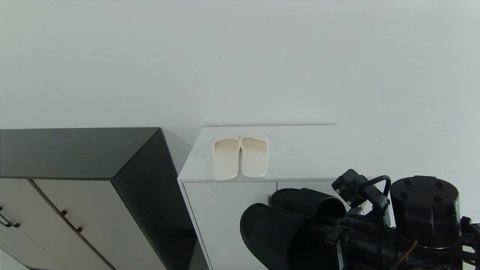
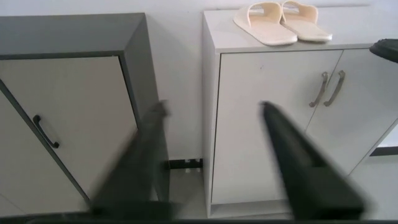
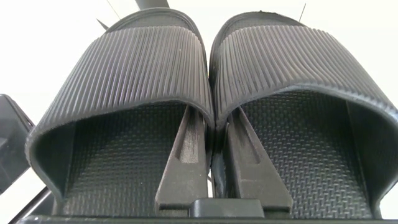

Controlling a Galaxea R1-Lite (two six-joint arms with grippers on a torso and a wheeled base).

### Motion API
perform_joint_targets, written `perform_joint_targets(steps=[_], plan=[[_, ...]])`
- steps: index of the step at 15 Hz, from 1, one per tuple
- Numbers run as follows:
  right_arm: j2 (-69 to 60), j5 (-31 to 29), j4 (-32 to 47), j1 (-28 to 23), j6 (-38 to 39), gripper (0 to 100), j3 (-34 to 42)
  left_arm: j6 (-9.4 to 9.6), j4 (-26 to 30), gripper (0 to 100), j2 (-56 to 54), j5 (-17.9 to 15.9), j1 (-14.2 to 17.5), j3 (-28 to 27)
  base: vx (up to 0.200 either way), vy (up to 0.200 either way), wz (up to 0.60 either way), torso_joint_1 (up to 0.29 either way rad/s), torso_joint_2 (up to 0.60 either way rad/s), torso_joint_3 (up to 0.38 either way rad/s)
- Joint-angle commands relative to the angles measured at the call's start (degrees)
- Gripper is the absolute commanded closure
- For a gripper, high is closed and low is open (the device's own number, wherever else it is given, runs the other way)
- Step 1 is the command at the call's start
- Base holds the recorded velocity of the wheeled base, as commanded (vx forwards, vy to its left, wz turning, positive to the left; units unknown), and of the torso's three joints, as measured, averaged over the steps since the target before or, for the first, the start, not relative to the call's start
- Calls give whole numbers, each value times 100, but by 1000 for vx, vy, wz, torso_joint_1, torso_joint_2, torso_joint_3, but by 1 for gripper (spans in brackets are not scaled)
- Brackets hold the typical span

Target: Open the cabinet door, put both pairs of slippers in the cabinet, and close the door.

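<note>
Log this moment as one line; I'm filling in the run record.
right gripper: shut on black slippers | left gripper: open, empty | cream slippers: on white cabinet | doors: shut

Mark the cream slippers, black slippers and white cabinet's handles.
Pair of cream rubber slippers (image 1: 226, 161): head view, left slipper's middle.
Pair of black ribbed rubber slippers (image 3: 146, 68): right wrist view, one slipper's strap.
White cabinet's curved metal handles (image 2: 319, 90): left wrist view, one handle's bar.
</note>
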Motion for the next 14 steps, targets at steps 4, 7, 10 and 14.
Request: perform_joint_targets(steps=[4,7,10,14], plan=[[17,-2,-3,8,-7,100,31,-5,-2,0,0,7,1,0,0,0,0,-163,380,204],[17,-2,-3,-1,-7,100,57,-5,-2,0,0,7,1,0,0,0,0,-194,448,255],[17,7,-3,8,-7,100,75,-5,-2,0,0,7,1,0,0,0,0,-224,549,307],[17,-2,-3,8,-7,100,93,-13,-2,0,0,16,1,0,0,0,0,-221,543,318]])
